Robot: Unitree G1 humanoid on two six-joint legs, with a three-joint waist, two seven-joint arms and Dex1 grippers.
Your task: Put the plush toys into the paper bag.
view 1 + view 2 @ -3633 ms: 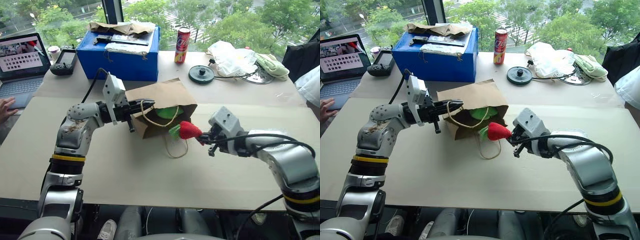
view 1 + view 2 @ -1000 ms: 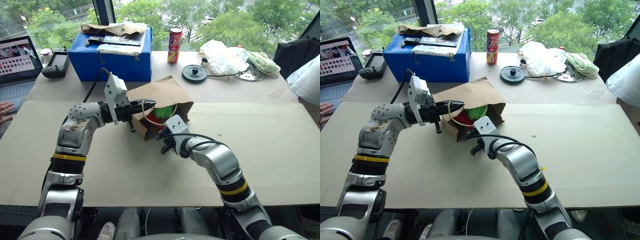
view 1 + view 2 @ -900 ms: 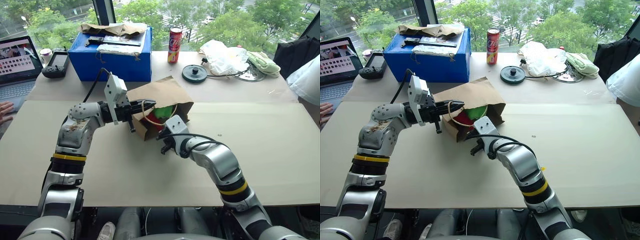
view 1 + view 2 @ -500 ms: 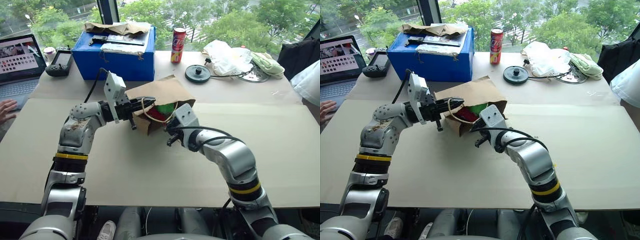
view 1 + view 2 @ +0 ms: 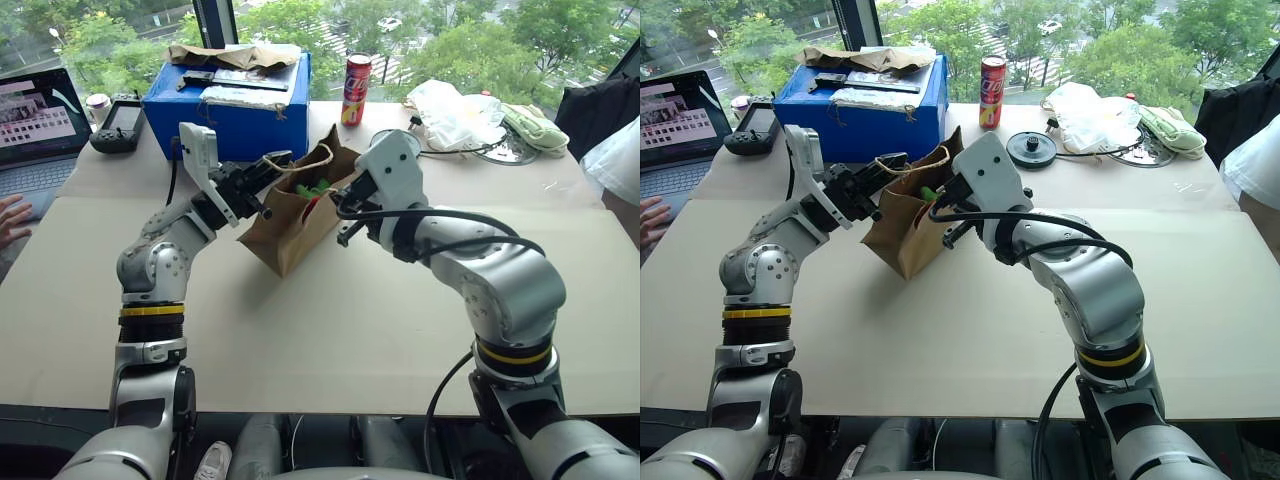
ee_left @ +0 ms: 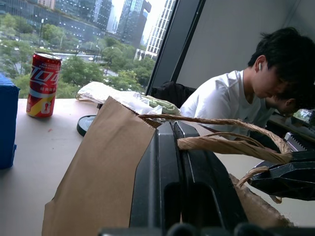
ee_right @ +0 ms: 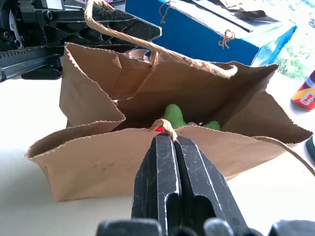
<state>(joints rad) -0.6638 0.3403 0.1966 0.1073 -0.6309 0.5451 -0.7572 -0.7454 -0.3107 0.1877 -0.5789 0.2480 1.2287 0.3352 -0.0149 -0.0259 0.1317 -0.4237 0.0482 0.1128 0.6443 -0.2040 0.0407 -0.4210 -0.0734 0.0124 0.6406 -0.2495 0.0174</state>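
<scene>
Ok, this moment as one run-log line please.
paper bag: tilted on one lower edge, both toys inside | left gripper: shut on one handle | right gripper: shut on other handle | stage: bag held up

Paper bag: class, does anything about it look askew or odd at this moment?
Yes. The paper bag leans tilted on one lower edge, held up by its string handles: the left claw and the right claw are each shut on one. Its mouth gapes, showing a green plush toy inside.
</scene>
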